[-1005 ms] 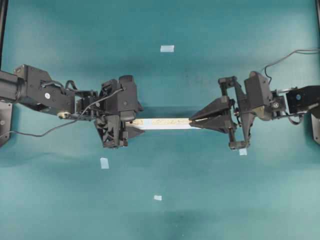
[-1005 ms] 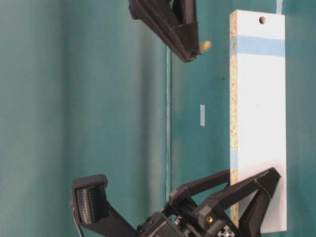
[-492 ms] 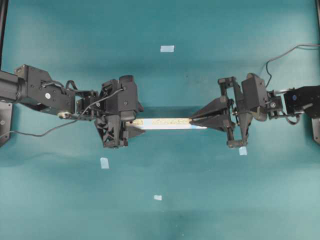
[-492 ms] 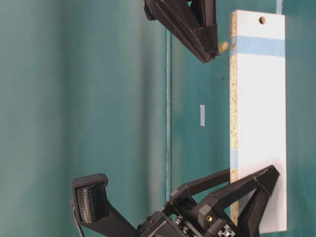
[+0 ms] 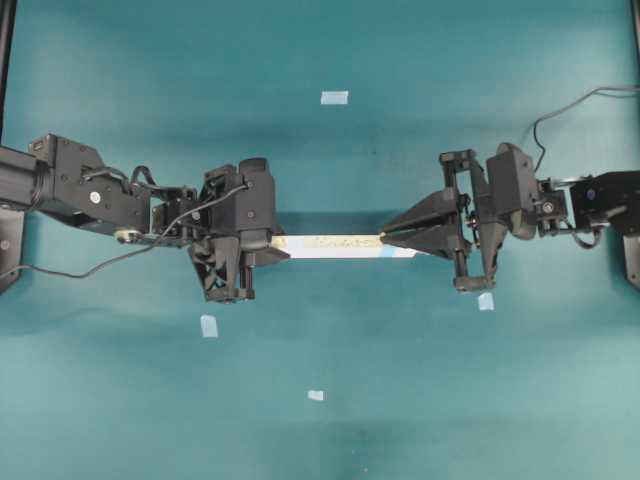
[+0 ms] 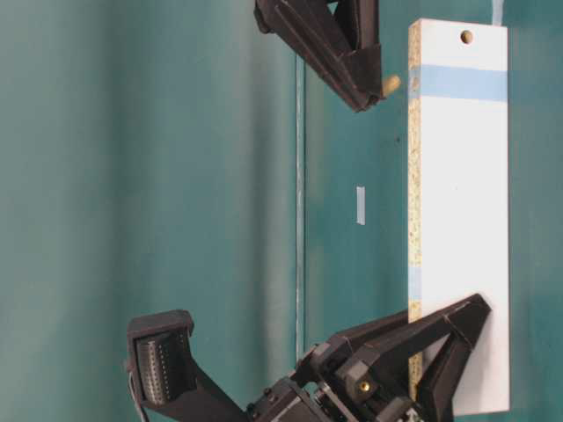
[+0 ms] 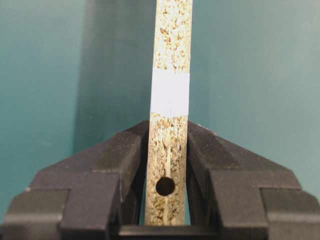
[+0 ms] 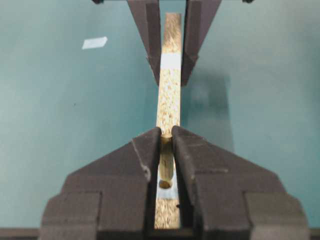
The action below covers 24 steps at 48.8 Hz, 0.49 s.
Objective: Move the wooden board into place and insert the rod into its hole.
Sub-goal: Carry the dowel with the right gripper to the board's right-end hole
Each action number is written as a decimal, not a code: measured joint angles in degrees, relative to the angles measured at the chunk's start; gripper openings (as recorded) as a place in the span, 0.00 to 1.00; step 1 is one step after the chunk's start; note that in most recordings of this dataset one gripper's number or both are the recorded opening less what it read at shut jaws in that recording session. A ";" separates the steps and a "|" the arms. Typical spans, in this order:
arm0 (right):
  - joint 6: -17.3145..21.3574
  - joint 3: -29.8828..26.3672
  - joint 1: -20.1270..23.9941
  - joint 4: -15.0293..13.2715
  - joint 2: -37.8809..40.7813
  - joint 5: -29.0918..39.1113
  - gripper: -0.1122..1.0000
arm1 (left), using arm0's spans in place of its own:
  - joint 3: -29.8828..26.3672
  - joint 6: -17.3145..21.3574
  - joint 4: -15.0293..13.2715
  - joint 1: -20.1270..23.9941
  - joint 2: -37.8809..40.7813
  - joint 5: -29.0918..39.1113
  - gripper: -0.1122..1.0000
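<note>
The wooden board (image 5: 340,245) stands on its long edge between my two arms, speckled edge up and white face (image 6: 457,220) to the side. My left gripper (image 5: 275,247) is shut on its left end, and the fingers (image 7: 125,160) press both faces. A dark hole (image 7: 165,186) in the speckled edge lies between them. My right gripper (image 5: 383,238) is shut on the rod (image 8: 166,160). The rod tip (image 6: 391,84) sticks out of the fingertips. It hovers a small gap off the board's edge, at the light-blue band (image 6: 462,82) near the right end. A dark dot (image 6: 414,83) marks the edge there.
Pale-blue tape squares lie on the teal table at the back (image 5: 334,97), front left (image 5: 209,325), front middle (image 5: 315,395) and under the right arm (image 5: 485,301). A cable (image 5: 580,100) loops at the far right. Another round hole (image 6: 466,37) pierces the white face.
The left jaws have closed from wide open onto the board's end. The right gripper has brought the rod from a little farther off the board to just off its speckled edge.
</note>
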 measured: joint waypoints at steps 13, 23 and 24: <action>-0.09 -0.09 -0.09 0.09 1.67 -0.26 0.19 | -0.09 0.00 0.00 -0.18 0.00 0.00 0.29; -0.18 -0.70 -0.09 0.09 1.93 -0.18 0.19 | 0.00 0.00 -0.09 -0.26 -0.09 0.00 0.29; -0.18 -0.70 -0.09 0.00 1.93 -0.18 0.19 | 0.00 0.09 0.00 -0.26 0.00 0.00 0.29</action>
